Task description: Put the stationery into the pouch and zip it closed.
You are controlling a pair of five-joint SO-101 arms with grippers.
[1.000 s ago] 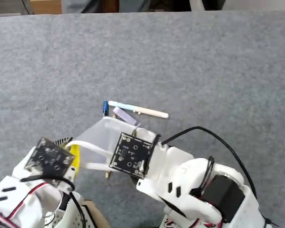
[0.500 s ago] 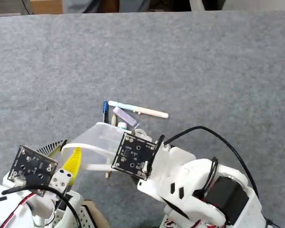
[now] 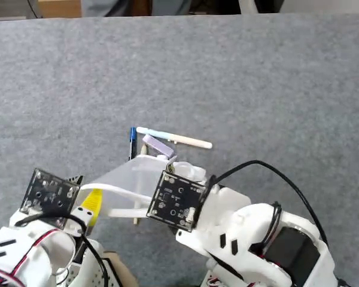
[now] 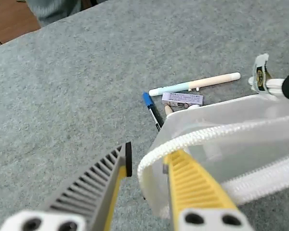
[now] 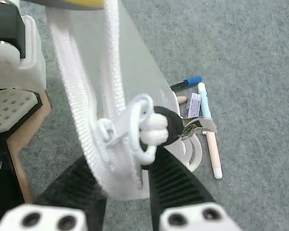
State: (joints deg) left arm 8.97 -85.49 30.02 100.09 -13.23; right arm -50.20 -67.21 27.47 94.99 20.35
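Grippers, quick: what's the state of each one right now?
Left gripper: open, with the rim of the pouch between its fingers, not clamped.
Right gripper: shut on the pouch's zipper end.

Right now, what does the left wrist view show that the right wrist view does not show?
Left wrist view, not the right: the left pincer open, its yellow finger between the zipper edges of the pouch, its grey finger outside. Right wrist view, not the left: the right pincer, its black fingers shut on the pouch's zipper end. Both: the clear pouch, and beyond it the pastel pen, the blue pen and the purple eraser lying on the grey table.
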